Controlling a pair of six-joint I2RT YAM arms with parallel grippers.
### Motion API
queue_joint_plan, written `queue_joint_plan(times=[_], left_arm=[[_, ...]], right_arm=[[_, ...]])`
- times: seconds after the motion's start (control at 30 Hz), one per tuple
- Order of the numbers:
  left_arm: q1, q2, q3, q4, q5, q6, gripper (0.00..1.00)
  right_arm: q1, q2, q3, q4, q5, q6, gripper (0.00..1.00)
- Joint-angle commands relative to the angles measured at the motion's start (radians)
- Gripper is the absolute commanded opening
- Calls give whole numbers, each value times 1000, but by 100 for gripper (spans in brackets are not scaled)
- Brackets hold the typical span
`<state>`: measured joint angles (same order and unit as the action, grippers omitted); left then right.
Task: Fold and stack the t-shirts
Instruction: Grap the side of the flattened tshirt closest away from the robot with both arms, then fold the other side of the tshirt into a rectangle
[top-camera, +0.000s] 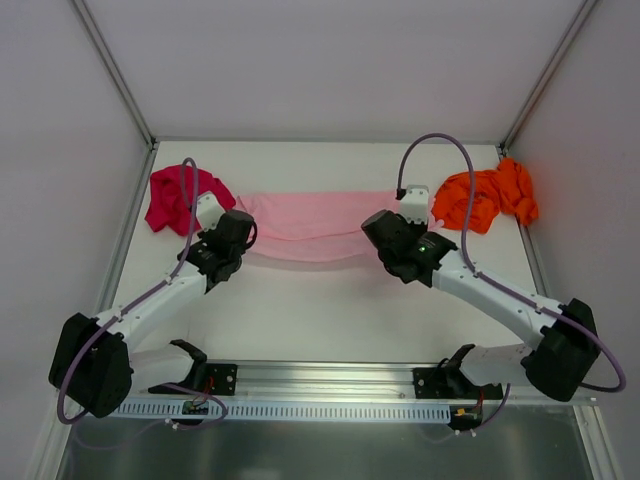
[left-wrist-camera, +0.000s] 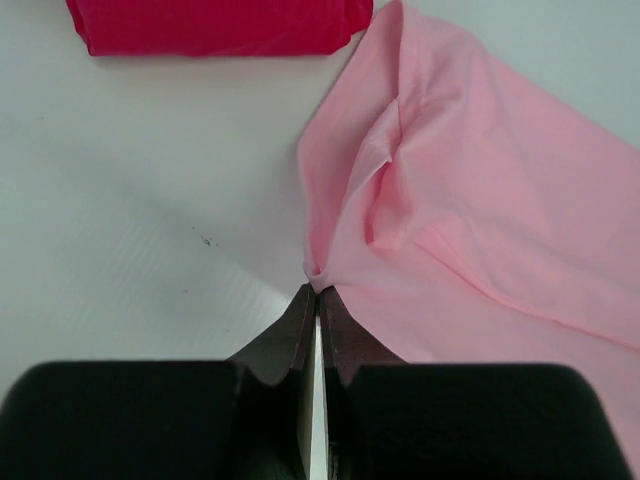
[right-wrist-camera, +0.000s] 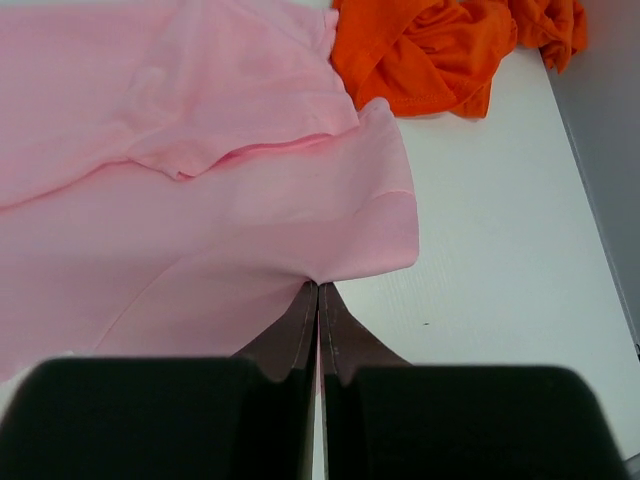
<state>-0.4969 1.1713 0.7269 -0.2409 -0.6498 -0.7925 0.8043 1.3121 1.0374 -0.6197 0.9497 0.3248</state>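
Note:
A light pink t-shirt (top-camera: 315, 225) is stretched across the middle of the table between my two grippers. My left gripper (left-wrist-camera: 318, 290) is shut, pinching the pink t-shirt's (left-wrist-camera: 470, 190) left edge. My right gripper (right-wrist-camera: 318, 284) is shut on the pink t-shirt's (right-wrist-camera: 200, 200) right edge. In the top view the left gripper (top-camera: 243, 233) and right gripper (top-camera: 380, 232) sit at the two ends of the cloth. A magenta-red t-shirt (top-camera: 180, 195) lies crumpled at the back left. A bright orange t-shirt (top-camera: 490, 195) lies bunched at the back right.
Metal frame posts and side walls (top-camera: 120, 90) close in the table on left, right and back. The magenta-red t-shirt (left-wrist-camera: 215, 25) lies just beyond the left gripper; the orange t-shirt (right-wrist-camera: 440, 50) just beyond the right gripper. A rail (top-camera: 330, 385) runs along the near edge.

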Motion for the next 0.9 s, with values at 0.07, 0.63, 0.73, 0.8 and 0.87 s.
queue_joint_plan(times=[0.07,0.63,0.73,0.8,0.87], left_arm=[[-29,-35,39,-58,-71,-5,0],[-29,82,120,-25,-108,22,0],[-31,181,160,4,-99,45,0],[-31,229,210,-6,-94,45,0],[-28,290,235,27,-91,55,0]], right_arm=[[42,-119,10,-86,118,63,1],[15,99,158,-91,173,-7,1],[-48,156,191,0,120,-93,1],[-71,203,216,29,72,-131,1],[-105,252,288,6,46,-157,1]])
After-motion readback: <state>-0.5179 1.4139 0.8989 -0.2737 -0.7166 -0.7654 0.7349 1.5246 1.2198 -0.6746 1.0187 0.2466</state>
